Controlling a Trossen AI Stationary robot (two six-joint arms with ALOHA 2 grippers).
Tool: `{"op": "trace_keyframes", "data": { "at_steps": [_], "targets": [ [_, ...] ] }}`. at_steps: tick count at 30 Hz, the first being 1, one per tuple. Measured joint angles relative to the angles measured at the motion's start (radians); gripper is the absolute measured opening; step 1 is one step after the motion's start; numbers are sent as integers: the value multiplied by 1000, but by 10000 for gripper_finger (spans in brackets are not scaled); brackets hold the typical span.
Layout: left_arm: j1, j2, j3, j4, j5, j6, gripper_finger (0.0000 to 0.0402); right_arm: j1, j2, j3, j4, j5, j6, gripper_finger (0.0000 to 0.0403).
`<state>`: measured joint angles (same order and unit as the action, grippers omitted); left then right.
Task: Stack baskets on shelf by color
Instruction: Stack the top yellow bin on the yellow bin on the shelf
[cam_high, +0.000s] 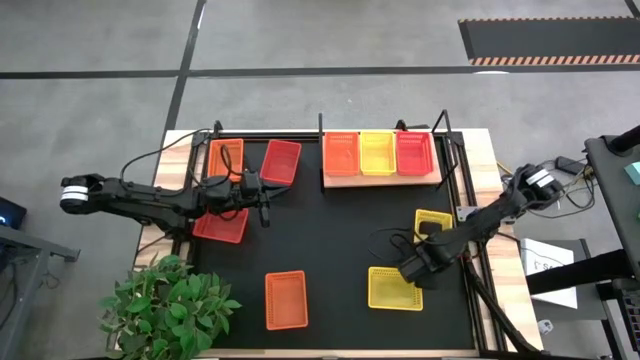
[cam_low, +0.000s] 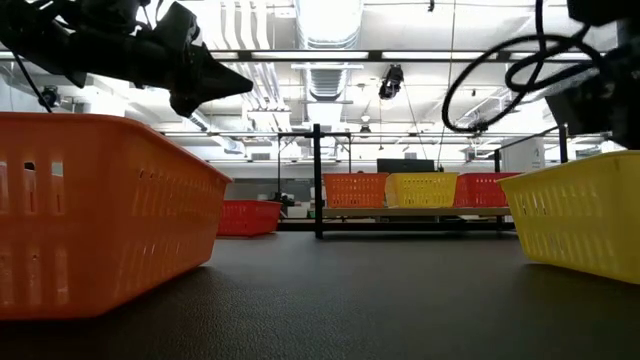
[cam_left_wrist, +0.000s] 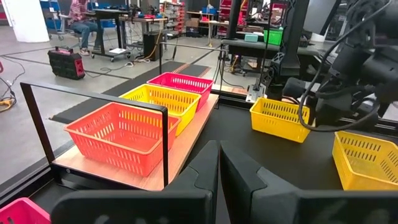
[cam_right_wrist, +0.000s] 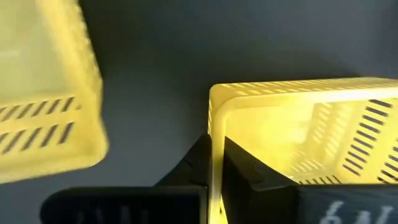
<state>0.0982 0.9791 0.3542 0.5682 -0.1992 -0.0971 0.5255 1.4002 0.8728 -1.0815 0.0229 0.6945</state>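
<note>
- The black-matted tabletop (cam_high: 330, 250) carries a light-brown wooden shelf with thin black posts (cam_high: 381, 180) at its far edge, holding an orange (cam_high: 341, 153), a yellow (cam_high: 377, 152) and a red plastic mesh basket (cam_high: 414, 152) side by side.
- The right hand (cam_high: 416, 272) is clamped on the rim of a yellow mesh basket at the right (cam_high: 393, 290); another yellow basket (cam_high: 431, 222) sits just nearer.
- The left hand (cam_high: 264, 190) hovers closed and empty, near red (cam_high: 281, 161) and orange baskets (cam_high: 223, 157) at the far left.
- An orange basket (cam_high: 285, 299) lies near the front edge, beside a leafy green plant (cam_high: 170, 305).
- Beyond is grey concrete floor (cam_high: 300, 40); a workshop with ceiling lights (cam_low: 330, 20).
</note>
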Motion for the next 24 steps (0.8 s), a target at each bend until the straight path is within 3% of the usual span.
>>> {"op": "trace_keyframes", "data": {
  "at_steps": [10,15,19,24],
  "targets": [
    [0,0,3,22,0,0,0,0,-26,268,-219,3,-18,9],
    [0,0,2,51,0,0,0,-26,-8,457,-256,127,-88,9],
    [0,0,2,52,0,0,0,-94,24,591,-299,232,-205,9],
    [0,0,2,52,0,0,0,-245,82,715,-308,262,-404,8]
  ]
}}
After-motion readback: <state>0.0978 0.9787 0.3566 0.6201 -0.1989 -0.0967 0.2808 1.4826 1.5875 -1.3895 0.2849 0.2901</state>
